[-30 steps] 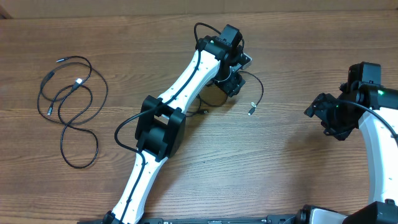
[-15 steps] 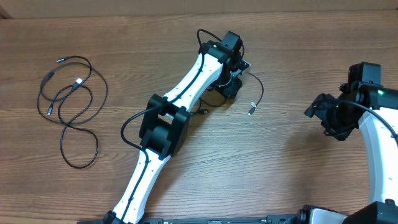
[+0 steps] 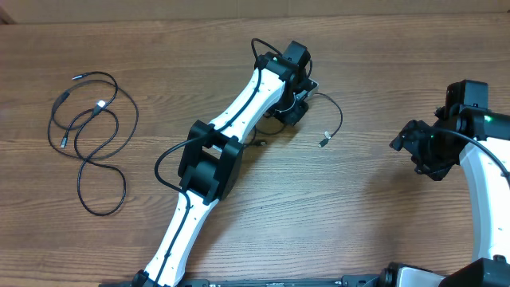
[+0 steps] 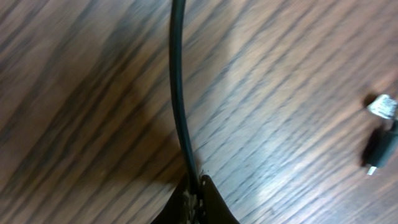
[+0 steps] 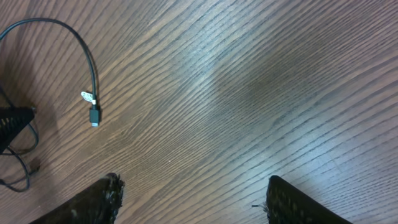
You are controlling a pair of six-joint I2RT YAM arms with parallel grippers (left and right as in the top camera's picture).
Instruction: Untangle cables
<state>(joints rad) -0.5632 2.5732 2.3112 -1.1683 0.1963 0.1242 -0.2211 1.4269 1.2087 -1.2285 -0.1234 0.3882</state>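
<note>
My left gripper is down on the table at the back middle, shut on a thin black cable that runs straight out from between its closed fingertips. That cable arcs to the right and ends in a silver-tipped plug, which also shows as the plug in the left wrist view and the plug in the right wrist view. A second black cable lies in loose loops at the far left. My right gripper hovers open over bare wood at the right, nothing between its fingers.
The left arm stretches diagonally across the middle of the wooden table. The right arm stands at the right edge. One of the looped cable's plugs sticks out past its coils at the back.
My left gripper has come down and closed on the cable. The cable's arc toward the silver plug has shifted slightly right. The right arm has not moved.
</note>
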